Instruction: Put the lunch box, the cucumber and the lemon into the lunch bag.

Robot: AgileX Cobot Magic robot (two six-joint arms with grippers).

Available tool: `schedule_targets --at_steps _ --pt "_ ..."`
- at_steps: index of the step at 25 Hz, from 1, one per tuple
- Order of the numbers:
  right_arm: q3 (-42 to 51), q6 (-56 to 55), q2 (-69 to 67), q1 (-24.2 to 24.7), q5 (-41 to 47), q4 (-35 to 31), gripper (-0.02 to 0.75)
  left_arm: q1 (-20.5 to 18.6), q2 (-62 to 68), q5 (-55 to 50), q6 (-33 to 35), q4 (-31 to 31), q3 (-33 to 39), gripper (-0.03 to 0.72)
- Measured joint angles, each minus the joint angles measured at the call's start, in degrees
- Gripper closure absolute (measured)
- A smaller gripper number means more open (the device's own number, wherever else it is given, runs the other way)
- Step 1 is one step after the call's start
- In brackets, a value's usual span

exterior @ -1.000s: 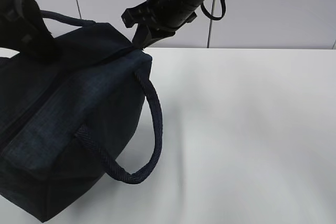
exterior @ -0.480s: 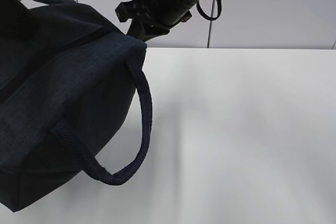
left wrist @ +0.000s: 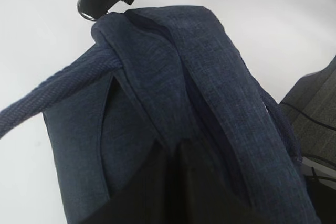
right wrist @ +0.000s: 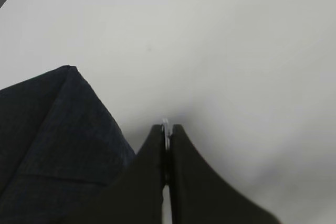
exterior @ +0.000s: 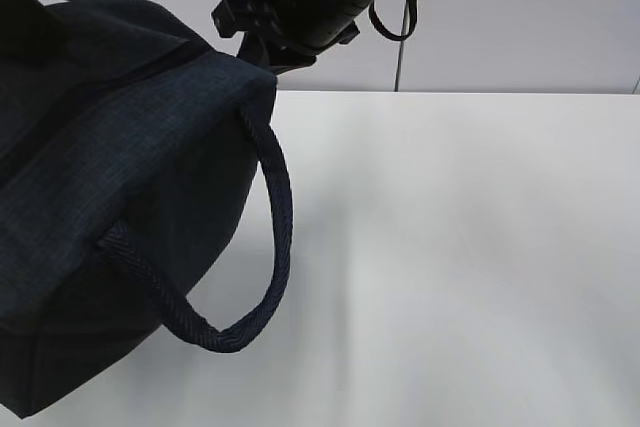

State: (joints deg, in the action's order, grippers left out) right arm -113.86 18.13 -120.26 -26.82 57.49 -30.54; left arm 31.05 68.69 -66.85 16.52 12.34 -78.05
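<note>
Exterior view: the bag (exterior: 120,187) fills the left side, tilted, with one end raised toward the right gripper (exterior: 262,55) at its upper corner and the other end low toward the near left. Its long axis runs from that corner down and leftward. One handle (exterior: 262,247) hangs in a loop over the table (exterior: 470,247). No box, cucumber or lemon shows on the table, so they are probably already inside, though the bag hides its own contents.

Left wrist view: the bag's top flaps meet along a seam that runs away toward the far corner, where the right gripper pinches the fabric. The seam looks closed as far as can be seen. The left gripper (left wrist: 173,192) is a dark blur at the bottom edge, jaws together on the near end of the fabric.

Right wrist view: the jaws are together on the edge of the bag's corner (right wrist: 58,129). What remains seems to be finishing the zip and letting go.
</note>
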Motion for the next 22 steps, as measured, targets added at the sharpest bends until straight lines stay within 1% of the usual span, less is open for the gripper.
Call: schedule_targets --at_steps 8,10,12,15,18,19,22 --pt "0.0 0.12 0.0 0.2 0.26 1.87 0.737 0.0 2.2 0.3 0.0 0.05 0.0 0.694" --pt "-0.2 0.12 0.0 0.33 0.26 2.46 0.72 0.0 2.95 0.44 0.0 0.05 0.0 0.694" --pt "-0.81 0.23 0.0 0.33 0.34 3.16 0.66 0.0 3.65 0.44 0.0 -0.06 0.0 0.694" --pt "-2.65 0.3 0.0 0.33 0.53 3.51 0.5 0.0 4.48 0.44 0.0 -0.17 0.0 0.694" --pt "-4.31 0.3 0.26 0.45 0.62 3.74 0.367 0.0 5.01 0.44 0.0 -0.17 0.0 0.694" --pt "-4.45 0.3 0.81 0.57 0.62 3.74 0.339 0.0 5.12 0.44 0.0 -0.17 0.0 0.694" --pt "-4.67 0.3 2.87 0.66 0.81 3.79 0.307 0.0 5.75 0.96 0.0 -0.27 0.0 0.694"
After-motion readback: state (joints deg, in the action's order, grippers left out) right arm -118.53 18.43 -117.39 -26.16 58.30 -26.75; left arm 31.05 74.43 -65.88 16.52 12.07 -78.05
